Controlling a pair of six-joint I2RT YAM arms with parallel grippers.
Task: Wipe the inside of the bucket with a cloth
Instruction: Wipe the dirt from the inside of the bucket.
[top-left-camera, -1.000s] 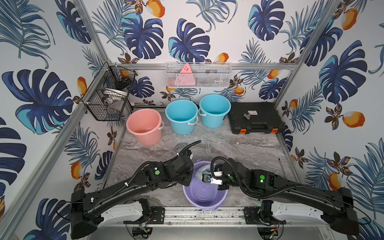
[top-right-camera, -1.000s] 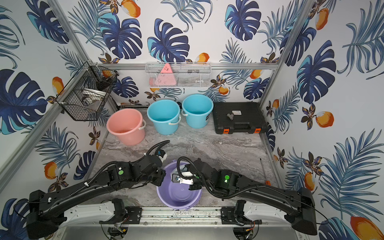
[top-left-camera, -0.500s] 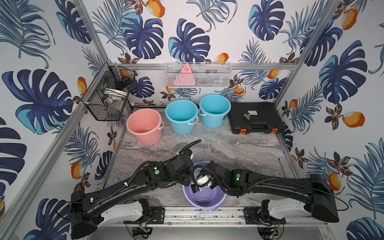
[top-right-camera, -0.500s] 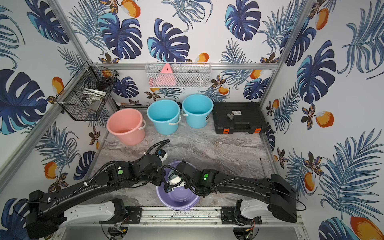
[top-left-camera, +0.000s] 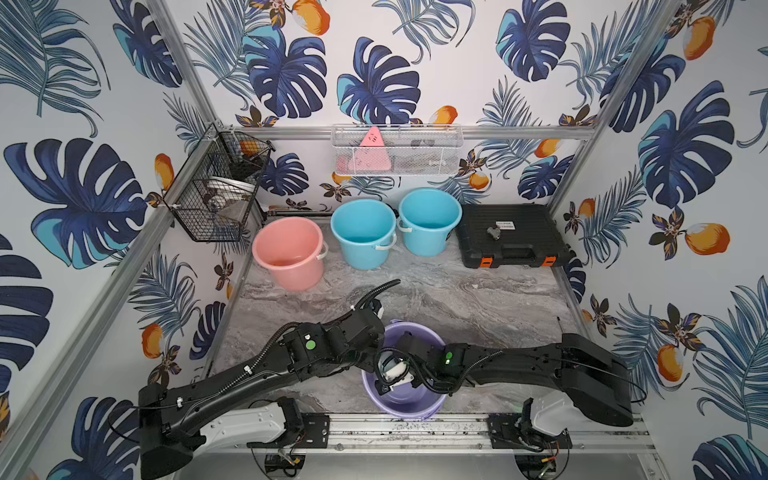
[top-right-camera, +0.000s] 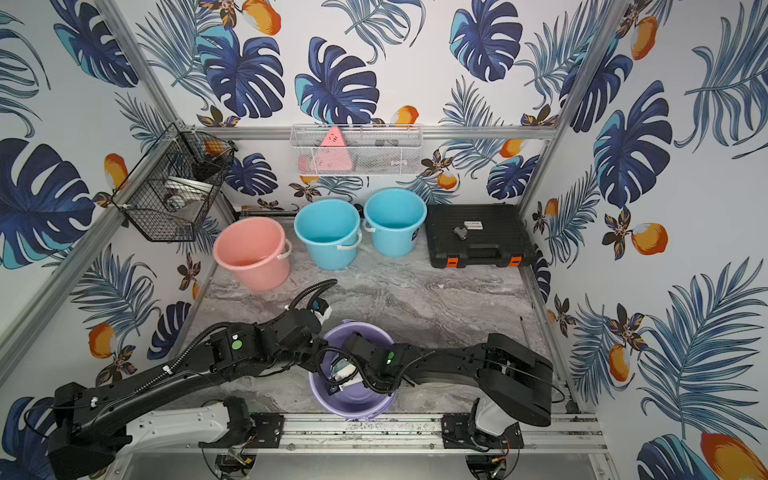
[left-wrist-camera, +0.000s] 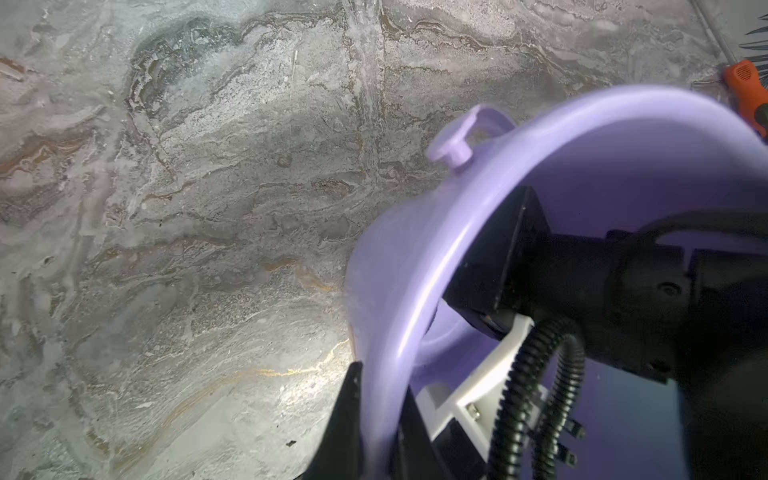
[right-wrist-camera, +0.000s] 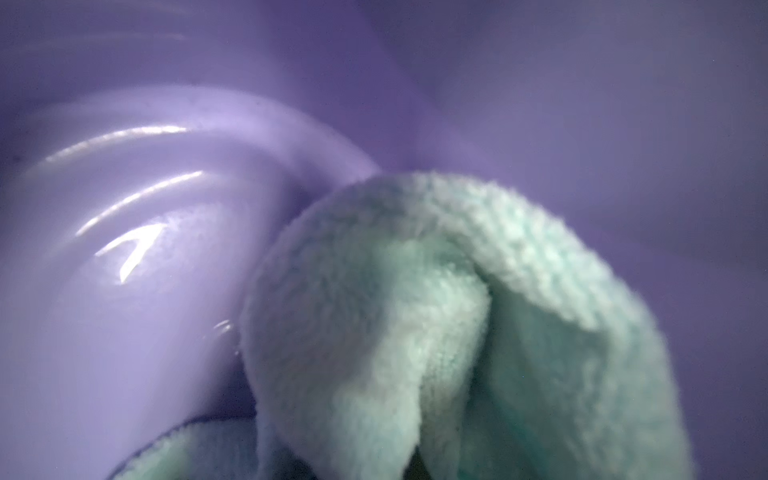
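Right claw (top-left-camera: 382, 386) inside the purple bucket (top-left-camera: 419, 327) clutches the mint cloth (right-wrist-camera: 436, 311); my left claw (left-wrist-camera: 381, 415) pinches the rim.

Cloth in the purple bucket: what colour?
Pale mint-aqua fluffy cloth, clearest in the right wrist view.

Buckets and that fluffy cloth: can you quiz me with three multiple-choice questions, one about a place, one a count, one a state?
1. Where is the cloth? A) hanging on a wall B) lying between the buckets C) inside the purple bucket
2. How many buckets are there? A) three B) four C) five
3. The left gripper is: A) clamped on the purple bucket's rim B) wide open C) holding the cloth

C: purple walls surround it in the right wrist view.
B: one pink bucket, two blue buckets, one purple.
A: its fingers straddle the rim.
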